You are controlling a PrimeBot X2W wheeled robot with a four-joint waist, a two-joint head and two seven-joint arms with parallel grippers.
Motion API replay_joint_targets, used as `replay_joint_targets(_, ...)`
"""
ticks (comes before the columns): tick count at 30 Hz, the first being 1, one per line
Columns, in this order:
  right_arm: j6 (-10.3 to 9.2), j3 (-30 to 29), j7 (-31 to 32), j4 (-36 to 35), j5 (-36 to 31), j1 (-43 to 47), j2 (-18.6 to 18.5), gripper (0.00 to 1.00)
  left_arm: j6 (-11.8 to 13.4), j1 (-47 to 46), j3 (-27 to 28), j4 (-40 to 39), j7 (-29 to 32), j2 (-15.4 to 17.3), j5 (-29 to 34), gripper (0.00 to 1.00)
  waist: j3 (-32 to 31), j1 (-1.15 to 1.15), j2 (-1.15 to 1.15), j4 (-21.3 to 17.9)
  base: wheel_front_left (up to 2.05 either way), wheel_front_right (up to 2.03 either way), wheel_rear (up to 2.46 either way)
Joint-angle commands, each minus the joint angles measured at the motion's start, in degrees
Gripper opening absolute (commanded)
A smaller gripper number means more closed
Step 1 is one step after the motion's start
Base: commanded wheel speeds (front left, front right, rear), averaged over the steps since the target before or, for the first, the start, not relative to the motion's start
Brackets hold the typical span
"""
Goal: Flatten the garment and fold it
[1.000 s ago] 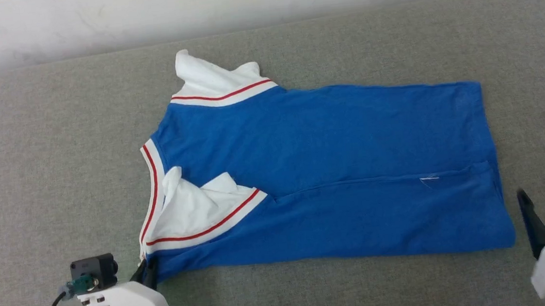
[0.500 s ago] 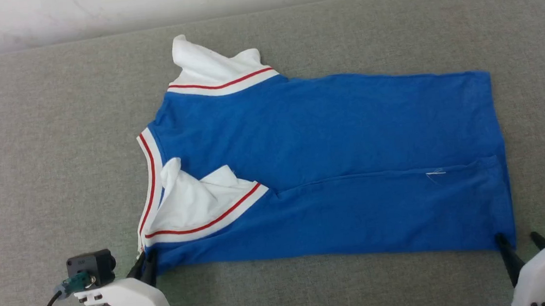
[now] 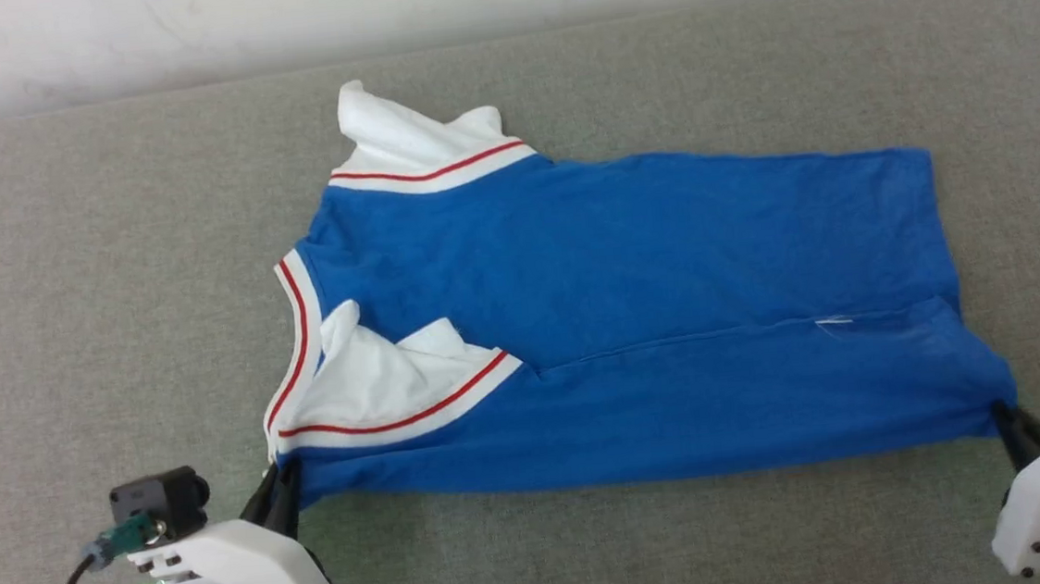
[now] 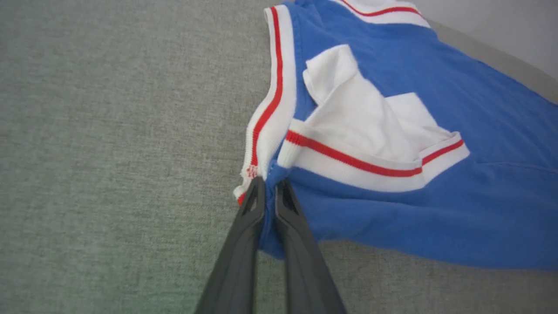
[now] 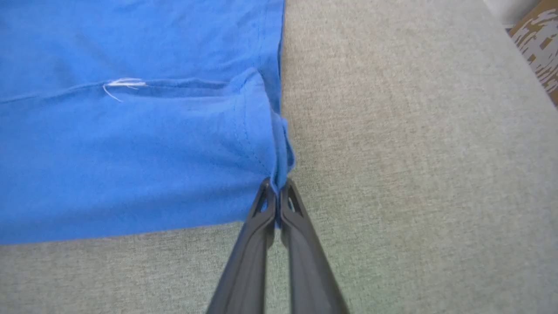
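The garment (image 3: 634,320), a bright blue T-shirt with white red-striped sleeves and collar, lies sideways on a grey cloth surface, collar to the left, hem to the right. Its near long edge is folded over the body, with one white sleeve (image 3: 388,386) lying on top. My left gripper (image 3: 281,498) is shut on the near collar-end corner (image 4: 270,183). At the other end, my right gripper (image 3: 1008,416) is shut on the near hem corner (image 5: 279,179). The near edge is lifted and stretched taut between them, casting a shadow below.
The grey padded surface (image 3: 110,269) spreads wide around the shirt. A pale wall (image 3: 184,31) runs along its far edge. A patterned brown object (image 5: 538,41) shows past the surface's right edge in the right wrist view.
My right gripper moved in to the near hem corner and closed on it. The near edge has since lifted and pulled tight. The left gripper kept its hold.
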Motion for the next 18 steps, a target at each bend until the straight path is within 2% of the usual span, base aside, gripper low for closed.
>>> replay_joint_targets(1,-0.14,-0.7,0.0,-0.8,0.3,-0.2,-0.5,0.0,0.4,0.7,0.7,-0.7,0.0,0.1,-0.3,0.0,-0.9,0.0,0.0,0.1,0.0,0.0,0.0)
replay_joint_targets(7,-0.14,-3.5,2.4,-7.4,0.5,2.1,0.0,0.0,2.2,4.9,1.7,-7.7,2.7,1.5,-1.7,0.0,-2.6,0.0,0.0,0.7,0.0,0.0,0.0)
replay_joint_targets(12,-0.14,-5.2,4.3,-11.7,0.5,4.9,1.2,0.0,4.5,9.4,1.8,-12.7,5.2,2.9,-1.7,0.0,-2.7,0.0,0.0,1.1,0.0,0.0,0.0)
replay_joint_targets(18,-0.14,-6.5,6.7,-13.2,0.7,8.5,3.2,0.0,5.7,13.7,0.4,-14.7,7.0,1.7,-3.3,0.0,-2.5,0.0,0.0,1.7,0.0,0.0,0.0)
